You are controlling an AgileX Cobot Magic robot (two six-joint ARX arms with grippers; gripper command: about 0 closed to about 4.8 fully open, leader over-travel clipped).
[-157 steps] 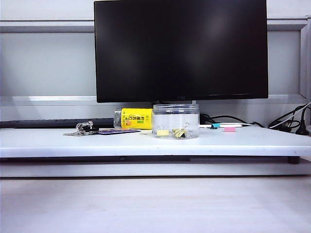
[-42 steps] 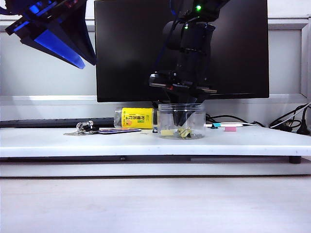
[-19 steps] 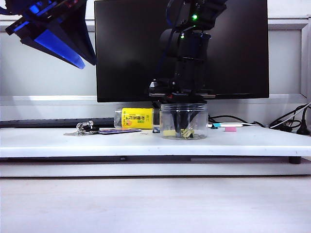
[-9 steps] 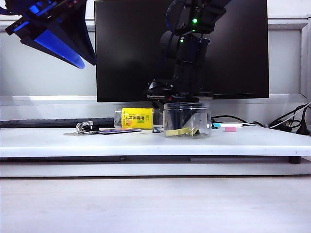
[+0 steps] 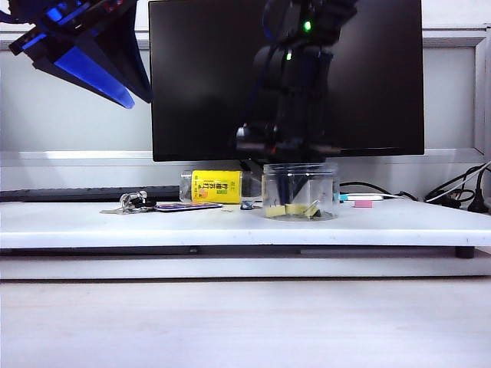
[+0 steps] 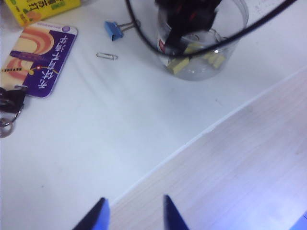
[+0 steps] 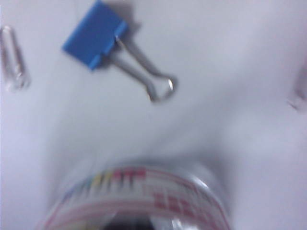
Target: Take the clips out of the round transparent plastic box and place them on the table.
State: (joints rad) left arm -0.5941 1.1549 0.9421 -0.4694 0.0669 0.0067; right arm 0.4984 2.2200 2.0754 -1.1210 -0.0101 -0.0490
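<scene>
Clips (image 5: 295, 209) are sitting yellow at the bottom of the jar (image 5: 300, 192), which stands on the white table (image 5: 153, 222) in front of the monitor (image 5: 207, 77). In the exterior view the right gripper (image 5: 288, 195) reaches straight down into the jar, its dark fingers right among the clips. The jaws are clenched, but through the plastic I can't tell if a clip is actually pinched. The left gripper (image 5: 100, 69) hangs high up on the left, well away.

Left wrist view: the left gripper's blue fingertips (image 6: 98, 215) are spread apart with nothing between them, over the table edge. The jar (image 6: 204, 69) with the clips (image 6: 180, 64) is far off, with the right arm in it. A blue clip (image 6: 113, 29), a paperclip (image 6: 106, 56) and a card (image 6: 42, 62) lie nearby.

Right wrist view: blurry; just the blue clip (image 7: 96, 34), the paperclip (image 7: 13, 60) and the jar's labelled side, no jaws visible.
</scene>
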